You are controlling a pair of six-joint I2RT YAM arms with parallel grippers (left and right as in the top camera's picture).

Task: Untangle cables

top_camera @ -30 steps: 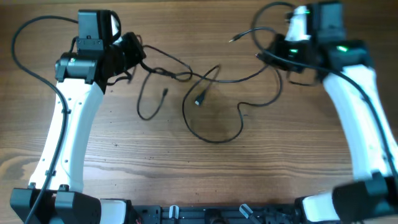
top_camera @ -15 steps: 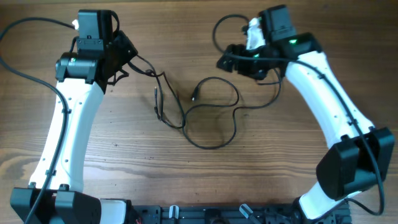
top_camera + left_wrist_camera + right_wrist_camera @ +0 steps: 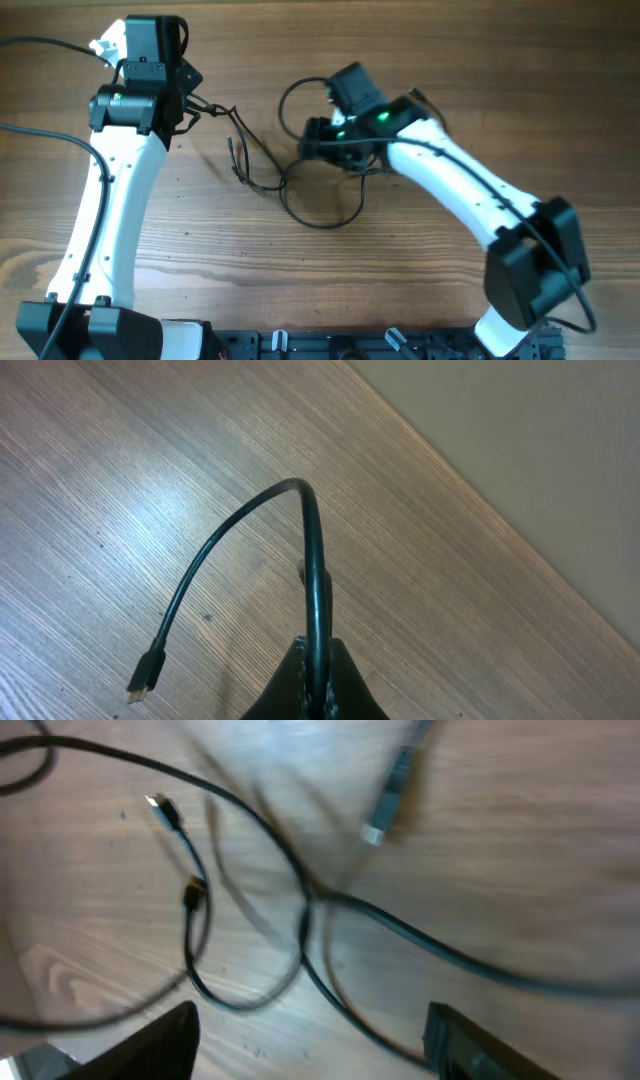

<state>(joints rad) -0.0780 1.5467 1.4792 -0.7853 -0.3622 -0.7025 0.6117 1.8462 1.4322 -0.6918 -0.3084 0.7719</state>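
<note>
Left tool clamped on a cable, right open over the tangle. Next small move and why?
Probably lower the right tool and close on the cable crossing ahead of its open fingers; the left tool holds one cable, so a second grip should let the two tools pull the strands apart.

a bare wood-grain table (image 3: 250, 270) — past its edge, a plain beige surface (image 3: 520, 430).

On my left wrist feed, the left gripper (image 3: 316, 682) has its jaws pinched on a black cable (image 3: 319, 560). From the gripper the cable runs straight ahead, bends over to the left and comes back to a small plug (image 3: 142, 680) left of the gripper, over the wooden table (image 3: 90, 490). Ahead and right of the gripper the table ends at a plain beige surface (image 3: 540, 450).
</note>
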